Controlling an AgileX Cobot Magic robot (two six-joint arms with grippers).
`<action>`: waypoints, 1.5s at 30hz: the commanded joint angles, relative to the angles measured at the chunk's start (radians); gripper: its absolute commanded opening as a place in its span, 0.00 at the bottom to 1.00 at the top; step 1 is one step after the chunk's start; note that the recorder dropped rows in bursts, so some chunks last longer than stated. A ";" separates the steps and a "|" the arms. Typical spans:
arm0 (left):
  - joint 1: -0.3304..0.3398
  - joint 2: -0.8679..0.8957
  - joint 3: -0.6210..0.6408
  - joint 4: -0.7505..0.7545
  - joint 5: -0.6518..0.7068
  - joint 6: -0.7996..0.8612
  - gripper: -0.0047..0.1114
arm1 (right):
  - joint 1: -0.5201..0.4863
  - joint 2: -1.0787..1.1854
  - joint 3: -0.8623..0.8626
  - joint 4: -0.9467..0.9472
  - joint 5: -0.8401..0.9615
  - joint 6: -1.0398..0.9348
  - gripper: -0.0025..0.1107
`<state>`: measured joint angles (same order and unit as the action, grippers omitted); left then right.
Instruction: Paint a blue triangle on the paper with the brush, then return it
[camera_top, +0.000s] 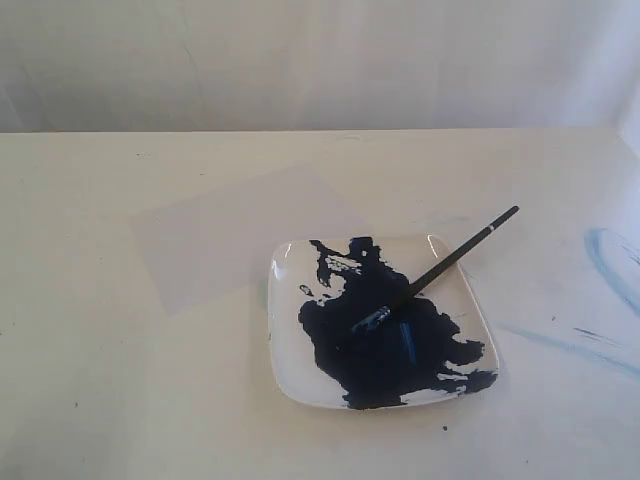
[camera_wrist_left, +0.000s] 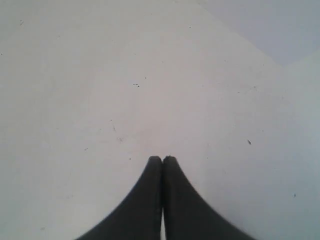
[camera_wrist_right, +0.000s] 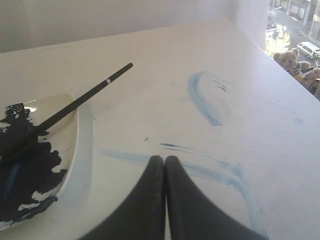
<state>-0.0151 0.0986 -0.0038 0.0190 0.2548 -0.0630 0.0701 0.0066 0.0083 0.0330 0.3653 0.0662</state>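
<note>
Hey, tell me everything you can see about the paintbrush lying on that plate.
The brush is long and thin, with a black handle, a silver band near its far end and a metal collar above blue-stained bristles. It lies slanted, unheld, tip in the dark blue paint on the white square plate, handle leaning on the plate's rim and sticking out over the table.

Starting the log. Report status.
Left gripper, right gripper: jaws shut, empty. Brush on plate, tip in paint. Paper blank. Nothing blocking brush.
</note>
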 joint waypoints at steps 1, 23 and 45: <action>-0.008 0.004 0.004 -0.003 0.001 0.000 0.04 | -0.007 -0.007 -0.008 0.001 -0.015 -0.002 0.02; -0.008 0.004 0.004 -0.003 0.001 0.000 0.04 | -0.007 -0.007 -0.008 -0.008 -0.014 -0.025 0.02; -0.008 0.004 0.004 -0.003 0.001 0.000 0.04 | -0.007 -0.007 -0.008 -0.006 -0.017 -0.025 0.02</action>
<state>-0.0151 0.0986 -0.0038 0.0190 0.2548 -0.0630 0.0701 0.0066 0.0083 0.0293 0.3653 0.0503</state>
